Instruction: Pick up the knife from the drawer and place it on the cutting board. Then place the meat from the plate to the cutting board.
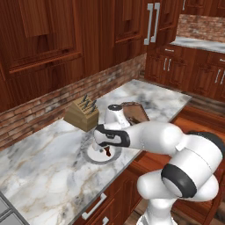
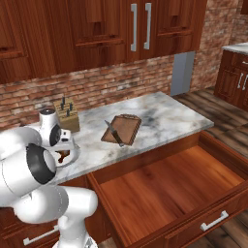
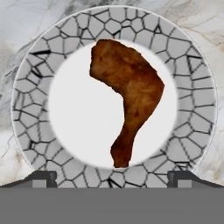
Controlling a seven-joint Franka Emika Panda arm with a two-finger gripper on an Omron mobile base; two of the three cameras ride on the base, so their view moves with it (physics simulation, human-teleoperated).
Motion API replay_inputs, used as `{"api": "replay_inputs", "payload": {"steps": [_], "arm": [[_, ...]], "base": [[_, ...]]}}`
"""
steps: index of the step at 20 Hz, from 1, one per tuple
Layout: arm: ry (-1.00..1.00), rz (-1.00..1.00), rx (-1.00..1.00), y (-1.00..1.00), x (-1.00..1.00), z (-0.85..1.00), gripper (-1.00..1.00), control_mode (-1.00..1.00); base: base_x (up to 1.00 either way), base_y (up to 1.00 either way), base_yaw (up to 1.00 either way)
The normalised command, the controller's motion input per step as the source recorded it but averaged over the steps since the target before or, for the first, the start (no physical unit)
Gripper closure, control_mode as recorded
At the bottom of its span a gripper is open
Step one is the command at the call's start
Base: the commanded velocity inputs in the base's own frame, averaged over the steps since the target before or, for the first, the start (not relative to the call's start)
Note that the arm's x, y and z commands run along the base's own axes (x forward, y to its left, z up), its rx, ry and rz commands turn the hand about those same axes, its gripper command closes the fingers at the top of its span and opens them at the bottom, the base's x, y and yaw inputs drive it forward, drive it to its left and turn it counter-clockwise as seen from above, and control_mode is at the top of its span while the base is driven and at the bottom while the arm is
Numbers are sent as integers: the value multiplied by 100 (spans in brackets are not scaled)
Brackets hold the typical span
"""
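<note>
On the plate (image 3: 30, 109) lies the meat (image 3: 127, 100), straight below the gripper (image 3: 112, 177), whose fingers are spread wide and hold nothing. Its short side runs across the gap between the fingers. Off to the right on the bench (image 2: 164, 116), the knife (image 2: 114, 132) rests on the cutting board (image 2: 127, 127).

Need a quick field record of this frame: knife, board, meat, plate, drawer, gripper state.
knife: lying on the cutting board, handle toward its near edge
meat: on the plate, not yet moved
plate location: marble counter, beside the knife block
drawer: pulled open, nothing visible on its floor
gripper: open, above the meat, holding nothing
task stage: knife placed; meat pick not yet done
</note>
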Motion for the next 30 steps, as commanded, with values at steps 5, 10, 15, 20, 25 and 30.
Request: {"api": "replay_inputs", "payload": {"steps": [5, 10, 15, 20, 25, 30], "arm": [[-4, 0, 0, 0, 35, -12, -100, -100], [0, 0, 0, 0, 28, -8, -100, -100], [0, 0, 0, 0, 29, -10, -100, -100], [-1, 0, 0, 0, 24, -13, -100, -100], [-2, 0, 0, 6, 15, -18, -100, -100], [-6, 0, 0, 13, 1, -19, -100, -100]], "base": [[0, 0, 0], [0, 0, 0], [0, 0, 0], [0, 0, 0], [0, 0, 0], [0, 0, 0]]}}
